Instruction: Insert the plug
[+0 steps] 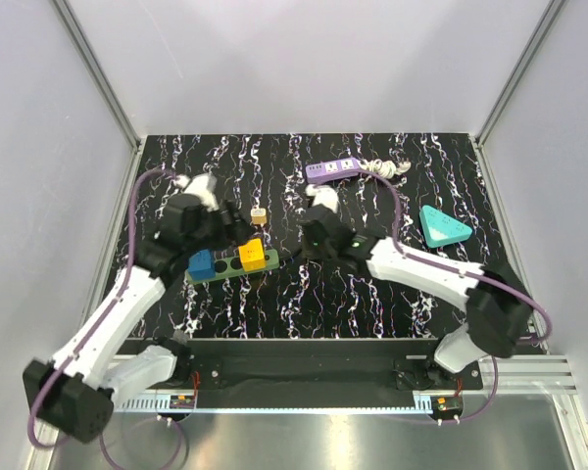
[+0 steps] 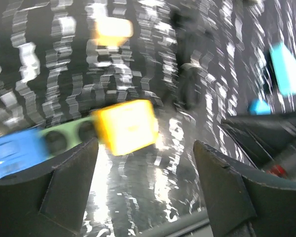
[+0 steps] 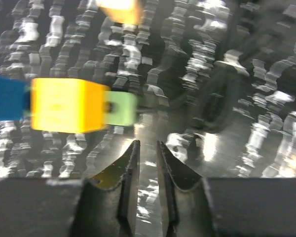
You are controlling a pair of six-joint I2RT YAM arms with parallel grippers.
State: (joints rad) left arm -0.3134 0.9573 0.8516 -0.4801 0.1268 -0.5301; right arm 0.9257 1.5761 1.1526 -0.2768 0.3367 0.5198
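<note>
A green power strip (image 1: 225, 269) lies left of centre, with a blue plug (image 1: 201, 263) and a yellow plug (image 1: 252, 256) seated in it. A small tan-yellow plug (image 1: 258, 215) lies loose just behind it. My left gripper (image 1: 233, 233) is open and empty, hovering just behind the strip. In the left wrist view its jaws (image 2: 145, 163) stand wide apart, with the yellow plug (image 2: 126, 126) ahead of them. My right gripper (image 1: 304, 245) is off the strip's right end. In the right wrist view it (image 3: 146, 148) is nearly closed and empty, near the green strip's end (image 3: 122, 108).
A purple power strip (image 1: 333, 169) with a coiled white cable (image 1: 384, 168) lies at the back. A teal triangular object (image 1: 443, 225) sits at the right. Grey walls enclose the black marbled table (image 1: 304, 304).
</note>
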